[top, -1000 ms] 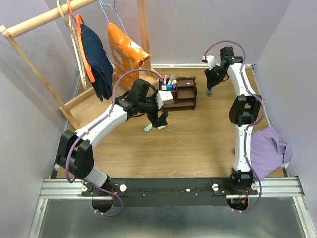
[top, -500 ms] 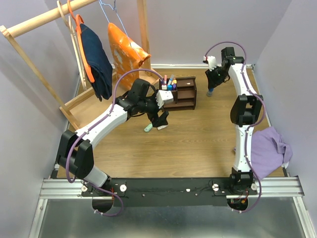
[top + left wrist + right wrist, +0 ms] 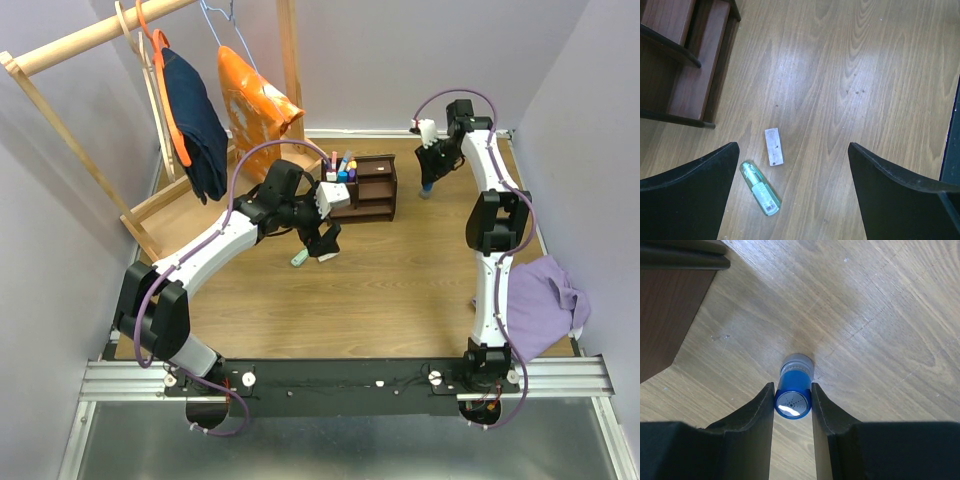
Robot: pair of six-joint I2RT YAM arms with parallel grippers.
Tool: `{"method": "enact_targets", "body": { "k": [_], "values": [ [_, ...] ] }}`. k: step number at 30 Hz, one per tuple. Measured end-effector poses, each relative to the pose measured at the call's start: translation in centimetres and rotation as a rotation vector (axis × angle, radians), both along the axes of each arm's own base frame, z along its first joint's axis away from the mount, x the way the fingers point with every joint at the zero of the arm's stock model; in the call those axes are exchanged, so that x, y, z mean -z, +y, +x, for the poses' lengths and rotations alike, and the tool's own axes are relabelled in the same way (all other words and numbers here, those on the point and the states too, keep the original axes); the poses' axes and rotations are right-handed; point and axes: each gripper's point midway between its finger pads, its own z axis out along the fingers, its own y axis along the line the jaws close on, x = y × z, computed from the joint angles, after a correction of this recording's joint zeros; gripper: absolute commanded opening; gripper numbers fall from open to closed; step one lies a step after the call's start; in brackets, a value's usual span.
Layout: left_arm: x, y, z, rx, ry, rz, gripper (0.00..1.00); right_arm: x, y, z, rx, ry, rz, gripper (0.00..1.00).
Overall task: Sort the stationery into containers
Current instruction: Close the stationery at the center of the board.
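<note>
The dark brown organizer [image 3: 372, 188] stands at the back middle, with several pens [image 3: 341, 168] upright in its left compartment. My left gripper [image 3: 322, 243] is open and empty just in front of it. In the left wrist view [image 3: 792, 150] it hovers over a pale green eraser tube [image 3: 760, 189] and a beige piece [image 3: 773, 146], both lying flat on the table. The organizer's corner [image 3: 687, 75] shows at upper left. My right gripper [image 3: 428, 168] is shut on a blue-capped marker [image 3: 796, 371] that stands upright, its lower end at the table, right of the organizer [image 3: 667, 305].
A pale wooden clothes rack [image 3: 60, 50] with a navy garment [image 3: 195, 120] and an orange one [image 3: 255, 105] fills the back left. A purple cloth [image 3: 545, 300] lies at the right table edge. Lilac walls close in at the back and sides.
My right gripper has shifted slightly toward the front with the blue marker in it. The left arm has hardly moved.
</note>
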Motion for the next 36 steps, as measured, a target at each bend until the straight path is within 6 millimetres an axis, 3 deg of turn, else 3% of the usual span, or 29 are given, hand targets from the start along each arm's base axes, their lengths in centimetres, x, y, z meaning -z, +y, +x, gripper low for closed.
{"method": "enact_targets", "body": {
  "k": [13, 22, 26, 33, 36],
  "values": [
    [0.3, 0.0, 0.0, 0.0, 0.003, 0.003, 0.99, 1.3, 0.1, -0.5, -0.003, 0.026, -0.001, 0.01],
    [0.6, 0.1, -0.2, 0.001, 0.009, 0.008, 0.99, 0.5, 0.4, -0.8, -0.003, 0.022, -0.009, 0.01],
    [0.5, 0.2, -0.3, 0.007, -0.003, 0.008, 0.99, -3.3, 0.8, -2.6, 0.005, 0.004, -0.006, 0.01],
    [-0.4, 1.0, -1.4, 0.015, -0.039, -0.002, 0.99, -17.1, 4.0, -6.3, -0.055, -0.25, 0.021, 0.01],
    [-0.6, 1.2, -1.7, 0.016, -0.049, -0.004, 0.99, -21.3, 6.1, -7.9, -0.098, -0.334, 0.051, 0.01]
  ]
}}
